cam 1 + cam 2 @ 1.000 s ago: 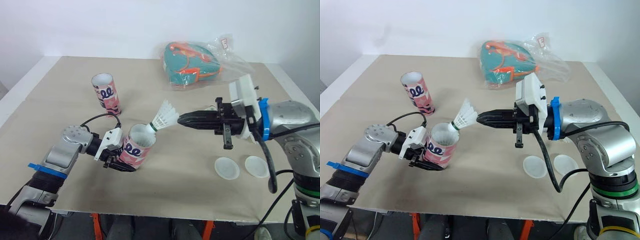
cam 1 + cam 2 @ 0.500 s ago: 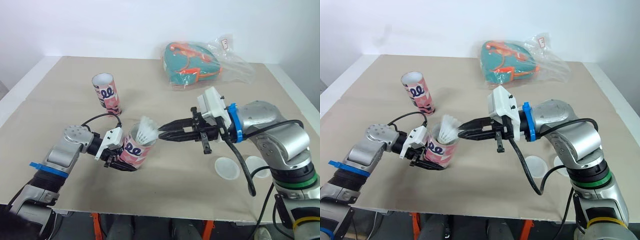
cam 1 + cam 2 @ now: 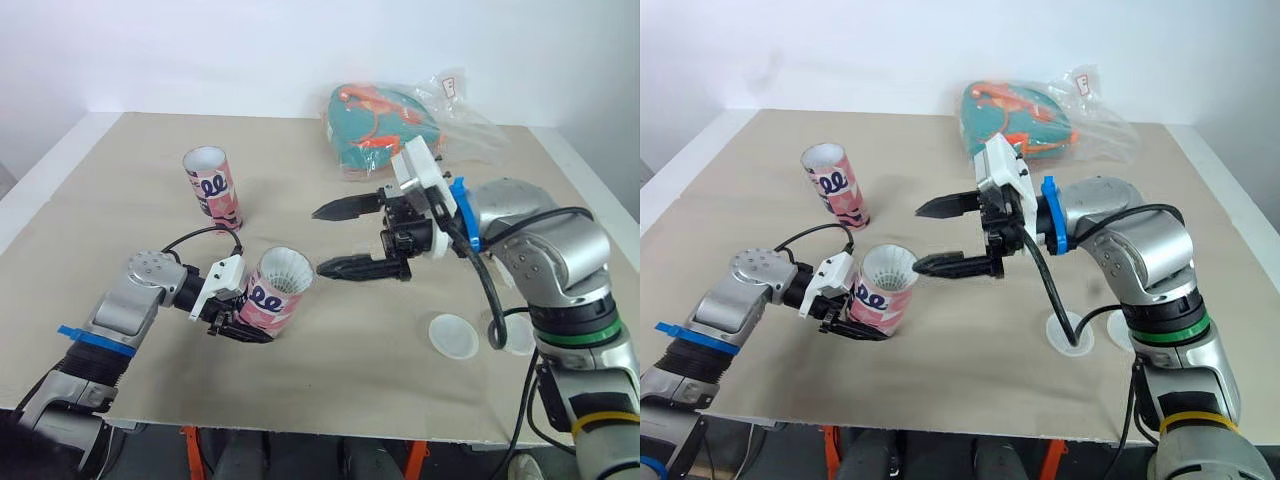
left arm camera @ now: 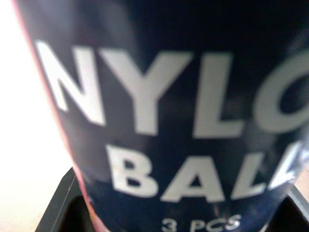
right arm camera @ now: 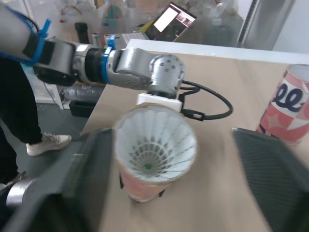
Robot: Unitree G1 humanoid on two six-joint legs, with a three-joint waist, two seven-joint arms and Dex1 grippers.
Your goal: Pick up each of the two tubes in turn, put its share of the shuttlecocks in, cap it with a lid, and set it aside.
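Tilted tube (image 3: 270, 298), shuttlecock (image 5: 153, 145) seated inside, pinched by left pincer (image 3: 238, 322); right pincer (image 3: 318, 240) spread wide just beside its mouth, lids (image 3: 453, 335) farther off; hazard: the lean may spill the shuttlecock before capping.

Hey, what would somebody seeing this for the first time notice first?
Probably the pink tube tilted near the front edge of the table, held low down by the left gripper, with a white shuttlecock sitting in its open mouth. Right beside that mouth hangs the right gripper, jaws spread wide and empty. Behind them, a teal and orange bag in clear plastic lies at the far edge.
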